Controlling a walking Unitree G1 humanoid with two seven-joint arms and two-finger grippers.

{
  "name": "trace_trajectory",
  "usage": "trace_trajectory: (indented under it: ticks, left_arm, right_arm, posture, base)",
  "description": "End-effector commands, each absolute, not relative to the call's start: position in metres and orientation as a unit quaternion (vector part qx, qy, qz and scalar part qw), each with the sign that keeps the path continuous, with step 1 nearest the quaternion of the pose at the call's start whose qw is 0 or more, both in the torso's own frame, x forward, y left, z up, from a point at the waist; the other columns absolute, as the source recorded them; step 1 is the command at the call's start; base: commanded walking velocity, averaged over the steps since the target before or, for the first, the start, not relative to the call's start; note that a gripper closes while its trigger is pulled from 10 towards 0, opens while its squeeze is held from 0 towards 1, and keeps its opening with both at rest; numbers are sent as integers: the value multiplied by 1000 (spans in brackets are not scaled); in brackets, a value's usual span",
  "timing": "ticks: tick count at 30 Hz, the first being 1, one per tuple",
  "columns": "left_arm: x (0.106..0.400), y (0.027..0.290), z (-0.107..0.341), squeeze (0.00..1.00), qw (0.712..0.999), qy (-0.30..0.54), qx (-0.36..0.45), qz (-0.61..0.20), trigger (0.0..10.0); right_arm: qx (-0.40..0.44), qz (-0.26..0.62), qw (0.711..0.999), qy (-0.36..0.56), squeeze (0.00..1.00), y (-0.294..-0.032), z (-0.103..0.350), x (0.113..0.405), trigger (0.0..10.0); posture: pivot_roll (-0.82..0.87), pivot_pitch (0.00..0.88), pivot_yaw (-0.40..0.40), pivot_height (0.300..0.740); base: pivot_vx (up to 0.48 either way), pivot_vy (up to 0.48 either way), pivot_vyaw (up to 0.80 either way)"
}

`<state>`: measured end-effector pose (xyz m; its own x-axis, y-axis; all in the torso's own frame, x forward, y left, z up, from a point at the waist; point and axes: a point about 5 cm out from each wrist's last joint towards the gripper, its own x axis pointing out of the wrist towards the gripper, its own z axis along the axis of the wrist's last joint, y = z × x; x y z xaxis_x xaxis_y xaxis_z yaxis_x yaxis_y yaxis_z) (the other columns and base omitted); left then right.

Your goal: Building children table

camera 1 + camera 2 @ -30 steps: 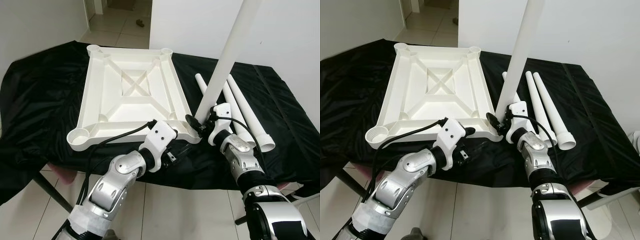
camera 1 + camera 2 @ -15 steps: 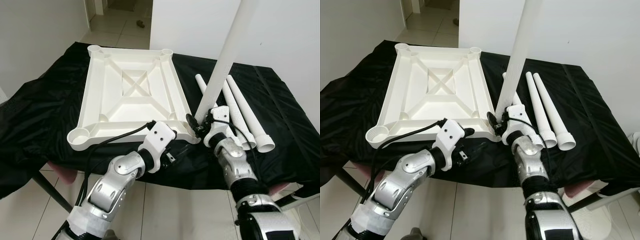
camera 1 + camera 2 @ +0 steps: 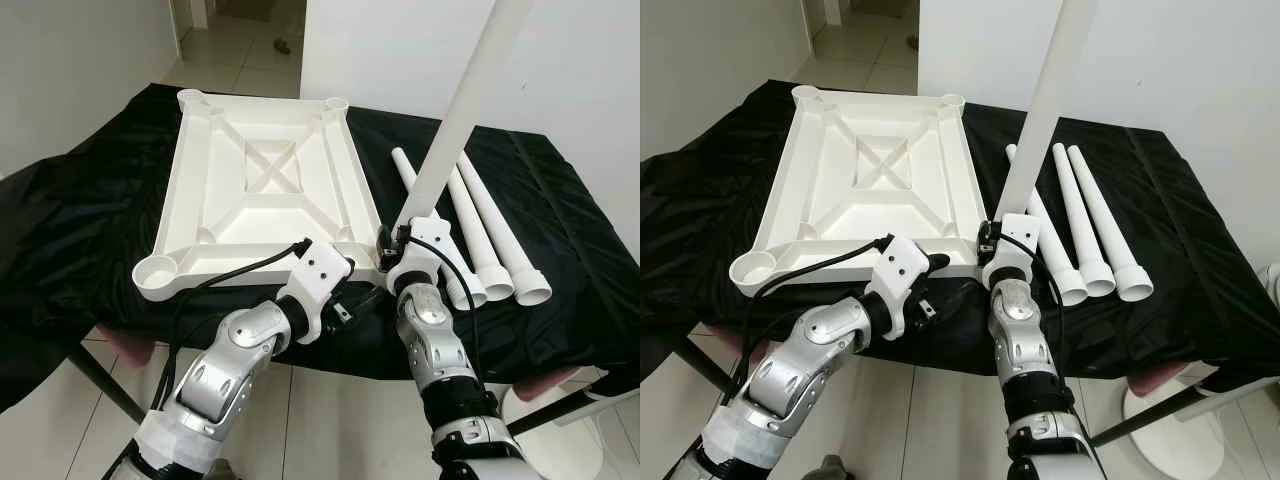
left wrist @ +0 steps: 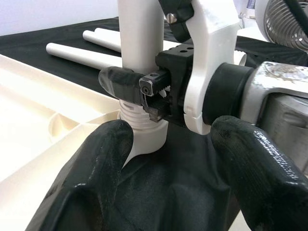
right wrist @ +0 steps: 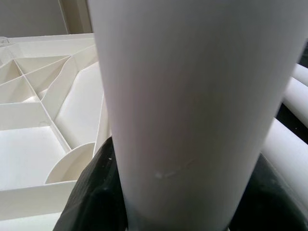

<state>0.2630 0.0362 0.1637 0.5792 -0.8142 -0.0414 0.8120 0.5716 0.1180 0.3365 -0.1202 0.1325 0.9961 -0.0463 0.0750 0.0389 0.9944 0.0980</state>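
Right gripper jaws clamped on upright leg at tabletop corner; left gripper jaws apart

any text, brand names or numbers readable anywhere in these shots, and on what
None can be read. The white tabletop, the upright leg in the right gripper, the three loose legs, the black cloth and the left gripper show no legible marking.

We see the white tabletop lying underside up, ribs showing; one white leg stands tilted at its near right corner socket; three more legs lie side by side just beside it.
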Motion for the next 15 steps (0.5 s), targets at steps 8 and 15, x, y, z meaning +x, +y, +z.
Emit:
trace_trajectory:
  ticks: [8,15]
  left_arm:
    - [262,35,164,0,881,-4,64,-468,10000]
    - [262,36,165,0,882,-4,65,-466,10000]
  right_arm:
    - [66,-13,997,-46,1000,-124,139,335,10000]
    - [56,38,995,-69,1000,-129,149,335,10000]
  posture:
    - [145,20,-56,740]
    - [161,22,-64,740]
  base:
    - [0,0,0]
    - [0,0,0]
